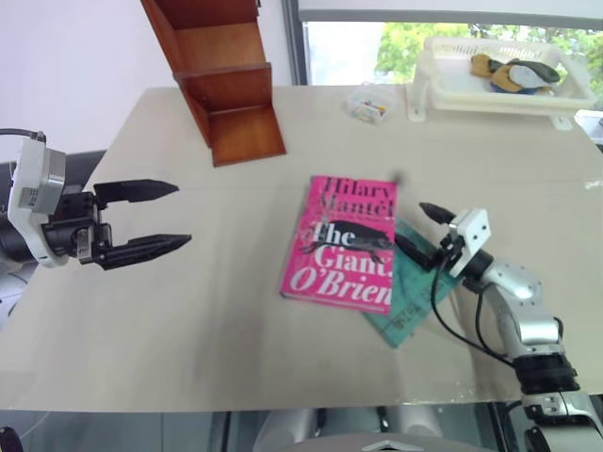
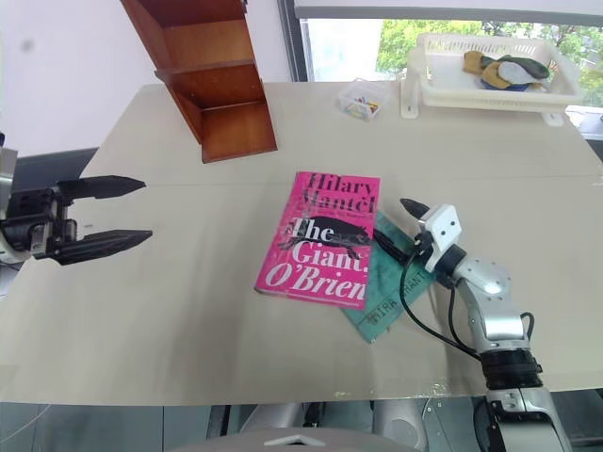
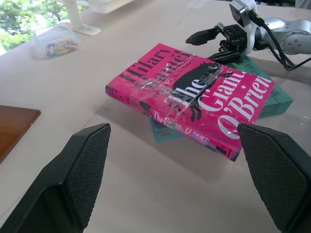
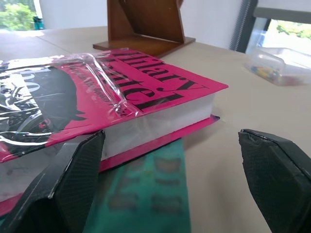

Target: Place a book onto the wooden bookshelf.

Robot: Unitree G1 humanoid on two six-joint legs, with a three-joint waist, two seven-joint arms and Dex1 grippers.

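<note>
A beige table (image 1: 217, 311) holds the wooden bookshelf (image 1: 221, 80) at eleven o'clock, the pink book (image 1: 344, 245) lying flat at center, the spread empty left gripper (image 1: 168, 217) at nine, the spread right gripper (image 1: 422, 232) at its page edge.

Bare worktop (image 1: 217, 282) lay between the book (image 1: 344, 245) and the bookshelf (image 1: 221, 80); a small plastic box (image 1: 366, 104) stood beside that path.
</note>
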